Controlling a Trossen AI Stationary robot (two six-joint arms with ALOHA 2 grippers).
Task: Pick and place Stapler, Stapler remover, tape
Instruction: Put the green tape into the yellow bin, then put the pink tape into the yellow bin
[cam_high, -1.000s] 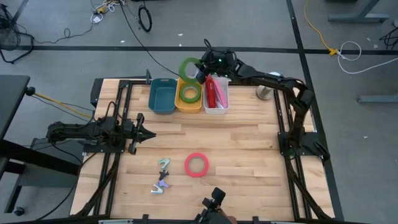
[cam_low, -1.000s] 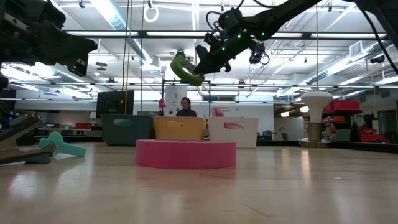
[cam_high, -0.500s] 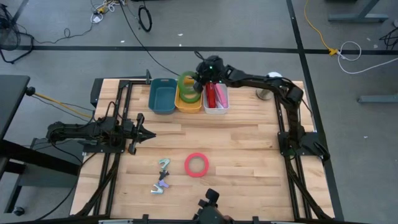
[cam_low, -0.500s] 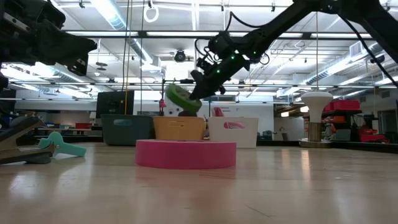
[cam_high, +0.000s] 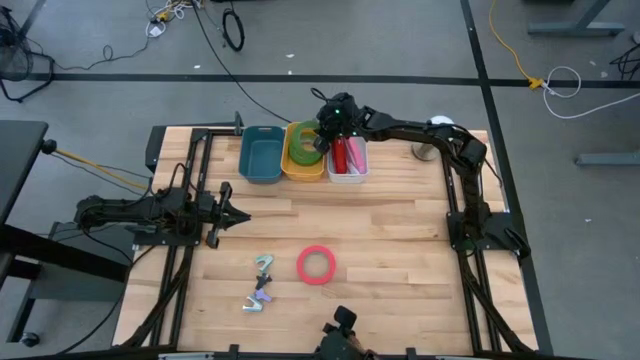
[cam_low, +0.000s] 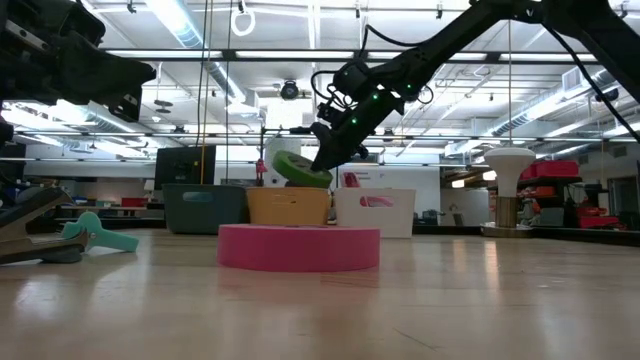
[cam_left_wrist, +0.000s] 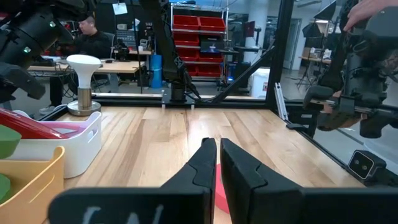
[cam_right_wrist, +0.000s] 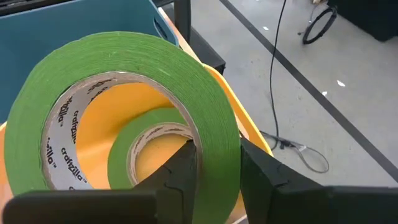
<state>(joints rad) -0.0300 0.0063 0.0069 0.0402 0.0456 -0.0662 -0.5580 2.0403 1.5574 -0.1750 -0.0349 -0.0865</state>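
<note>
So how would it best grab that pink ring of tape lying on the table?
The pink tape lies flat with its wide hole facing up, apart from the stapler removers. Probably best from straight above: one finger into the hole, one outside, pinching the ring's wall, as the right tool grips the green tape.

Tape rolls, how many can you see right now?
3: one green roll held by the right fingers over the yellow bin, another green roll inside it, a pink roll on the table.
</note>
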